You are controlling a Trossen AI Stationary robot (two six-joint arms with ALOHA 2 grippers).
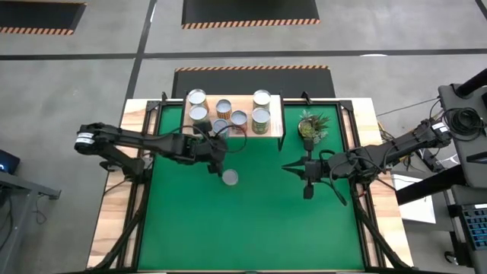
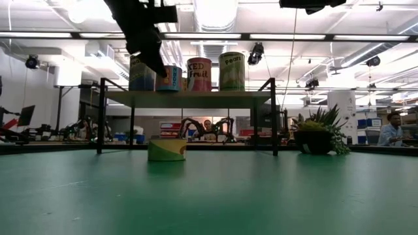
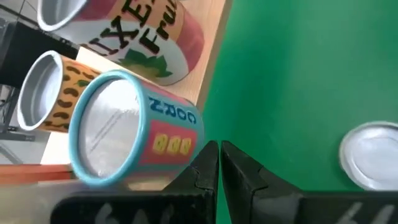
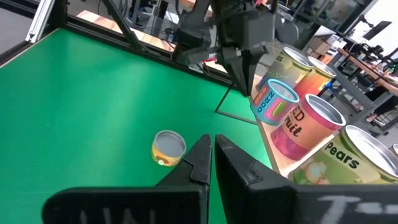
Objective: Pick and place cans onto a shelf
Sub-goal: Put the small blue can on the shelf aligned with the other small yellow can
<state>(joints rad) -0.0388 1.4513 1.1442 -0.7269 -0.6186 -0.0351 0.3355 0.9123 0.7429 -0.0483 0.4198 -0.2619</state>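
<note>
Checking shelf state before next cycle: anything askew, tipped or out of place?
Nothing tipped or spilled. The cans on the shelf all stand upright. One short can with a yellow-green label is not yet shelved; it stands alone on the green table, just in front of the shelf. The potted plant sits upright beside the shelf.

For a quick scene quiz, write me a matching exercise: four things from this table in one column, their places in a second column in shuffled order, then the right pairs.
Things:
1. pears can
2. lone can
3. potted plant
4. left tool

Places:
A. on the green table top, in front of the shelf
B. shut, at the shelf's front edge, empty
C. on the shelf, at its right end
D. on the table, to the right of the shelf

Pairs: 1-C, 2-A, 3-D, 4-B
</note>
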